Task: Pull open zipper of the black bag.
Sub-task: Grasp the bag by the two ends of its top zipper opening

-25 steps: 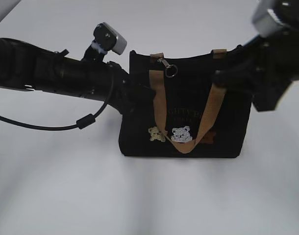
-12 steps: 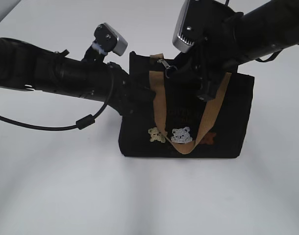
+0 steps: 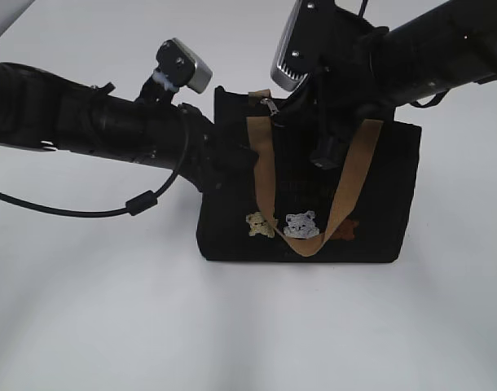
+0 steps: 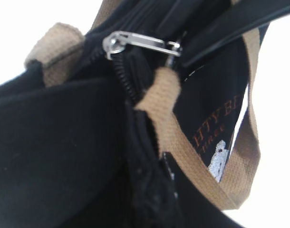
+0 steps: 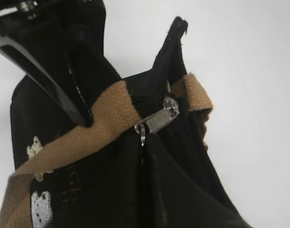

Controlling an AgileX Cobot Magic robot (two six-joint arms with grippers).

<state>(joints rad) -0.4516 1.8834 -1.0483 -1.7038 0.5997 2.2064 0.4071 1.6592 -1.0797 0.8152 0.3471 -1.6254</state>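
The black bag (image 3: pixel 379 204) stands upright on the white table, its tan handles (image 3: pixel 261 179) hanging down the front. The zipper runs along its top edge, with the silver pull (image 3: pixel 270 106) near the left end. My left gripper (image 3: pixel 224 159) is shut on the bag's left edge; in the left wrist view the fabric fold sits between the jaws (image 4: pixel 149 190), below the pull (image 4: pixel 135 42). My right gripper (image 3: pixel 285 116) reaches in from the upper right. In the right wrist view the pull (image 5: pixel 157 119) leads into the ring, which sits pinched in my shut right gripper (image 5: pixel 144 145).
The white tabletop (image 3: pixel 248 326) surrounds the bag. The left arm's cable (image 3: pixel 142 199) loops down at the left. The right arm's wrist camera (image 3: pixel 293 41) hangs over the bag's top. A tan handle (image 5: pixel 88 128) crosses just beside the pull.
The right arm has swung in from the right edge to the zipper pull, and its jaws have shut on the ring. The left arm and the bag have not moved.
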